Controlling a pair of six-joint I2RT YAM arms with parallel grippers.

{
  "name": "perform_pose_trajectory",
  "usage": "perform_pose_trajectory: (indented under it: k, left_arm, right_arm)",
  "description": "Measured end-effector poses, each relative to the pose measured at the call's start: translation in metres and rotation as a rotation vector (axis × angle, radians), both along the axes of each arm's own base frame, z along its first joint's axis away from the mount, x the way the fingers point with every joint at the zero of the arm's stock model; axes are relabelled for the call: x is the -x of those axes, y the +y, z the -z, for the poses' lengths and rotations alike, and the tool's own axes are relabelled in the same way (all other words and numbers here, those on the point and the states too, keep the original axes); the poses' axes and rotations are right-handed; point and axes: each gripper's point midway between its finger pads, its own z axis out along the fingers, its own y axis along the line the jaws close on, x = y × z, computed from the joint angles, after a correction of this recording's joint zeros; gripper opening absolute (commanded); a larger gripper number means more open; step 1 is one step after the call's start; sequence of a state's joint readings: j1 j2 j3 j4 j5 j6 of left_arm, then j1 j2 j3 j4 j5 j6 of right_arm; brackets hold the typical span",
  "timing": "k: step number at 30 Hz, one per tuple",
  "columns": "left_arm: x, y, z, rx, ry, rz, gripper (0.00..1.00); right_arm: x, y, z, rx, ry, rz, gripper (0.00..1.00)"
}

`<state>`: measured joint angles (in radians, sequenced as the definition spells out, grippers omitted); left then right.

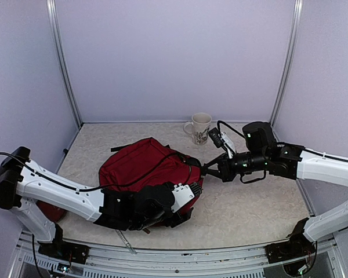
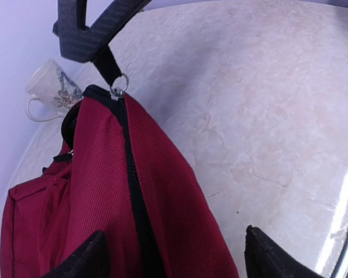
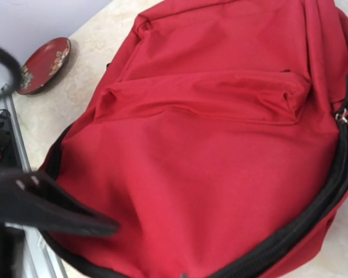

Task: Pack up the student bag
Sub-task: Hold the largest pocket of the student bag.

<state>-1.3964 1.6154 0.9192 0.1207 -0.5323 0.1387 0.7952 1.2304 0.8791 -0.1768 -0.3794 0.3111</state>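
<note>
The student bag [image 1: 142, 165] is a dark-red backpack lying in the middle of the table. It fills the right wrist view [image 3: 209, 150]. My left gripper [image 1: 188, 191] is at the bag's near right corner. Its black fingertips [image 2: 84, 260] stand wide apart, open, with the red fabric and a black zipper [image 2: 133, 191] between them. My right gripper [image 1: 207, 169] is at the bag's right end, shut on a black webbing strap [image 2: 87, 40]. That strap hangs from the zipper's metal ring [image 2: 119, 90] and is pulled taut.
A patterned white mug [image 1: 198, 127] stands behind the bag near the back wall. A red plate [image 3: 43, 63] lies at the near left, under the left arm [image 1: 52, 191]. A metal rail [image 1: 162, 255] runs along the table's near edge.
</note>
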Motion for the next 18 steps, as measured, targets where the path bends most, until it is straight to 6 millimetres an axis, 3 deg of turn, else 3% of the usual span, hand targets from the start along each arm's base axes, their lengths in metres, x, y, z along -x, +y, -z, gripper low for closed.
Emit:
perform_pose_trajectory:
  k: [5,11,18]
  left_arm:
    - [-0.015,0.003,0.013,-0.075,-0.070,-0.069,0.00]
    - [-0.009,0.004,0.015,-0.093,-0.113,-0.075,0.00]
    - [-0.001,0.012,0.017,-0.116,-0.128,-0.049,0.00]
  right_arm:
    - [-0.003,-0.002,0.002,-0.010,0.006,0.010,0.00]
    - [-0.027,-0.021,0.012,-0.008,0.033,0.079,0.00]
    - [-0.079,-0.034,0.047,0.070,0.067,0.161,0.00]
